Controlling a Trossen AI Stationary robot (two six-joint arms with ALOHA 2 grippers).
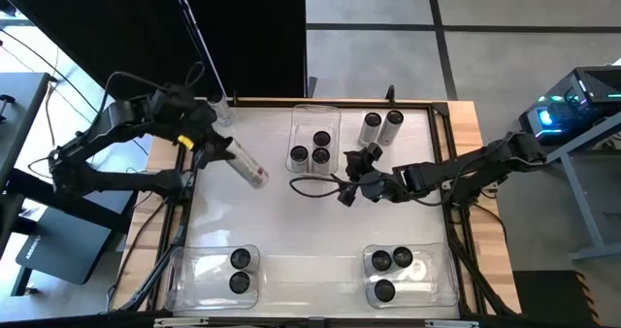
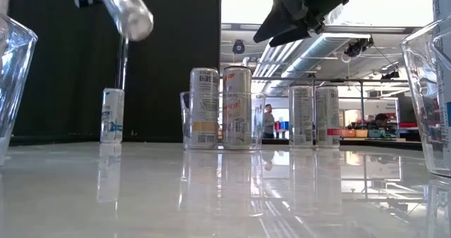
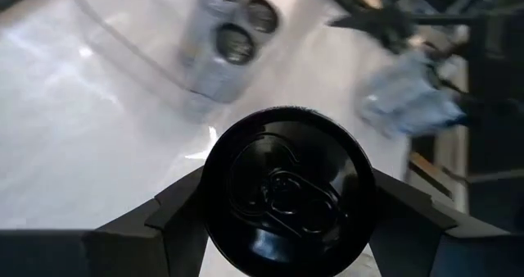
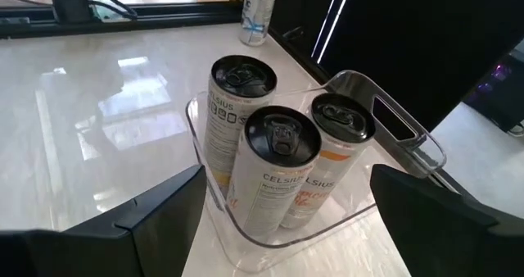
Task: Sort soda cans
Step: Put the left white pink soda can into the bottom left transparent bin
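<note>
Soda cans are mid-sort: my left tool (image 1: 225, 149) pinches one can (image 1: 246, 163), lifted and tilted over the desk's (image 1: 291, 221) far left. I judge this the carry step; next I need to pick its bin, probably the near-left bin (image 1: 184, 270), and lower it upright. My right tool (image 1: 346, 184) hovers spread, empty, just near of the far-centre bin (image 4: 393, 129) holding three cans (image 4: 282, 174). Two cans (image 1: 380, 128) stand right of that bin.

Soda cans — slim, silver-sided, dark-topped. One tilted in the air at far left (image 1: 248, 166); one upright at the far-left edge (image 1: 222, 110); three upright in the far centre bin (image 1: 321, 140); two upright just right of it (image 1: 380, 128); two near left (image 1: 240, 260); three near right (image 1: 391, 261).
</note>
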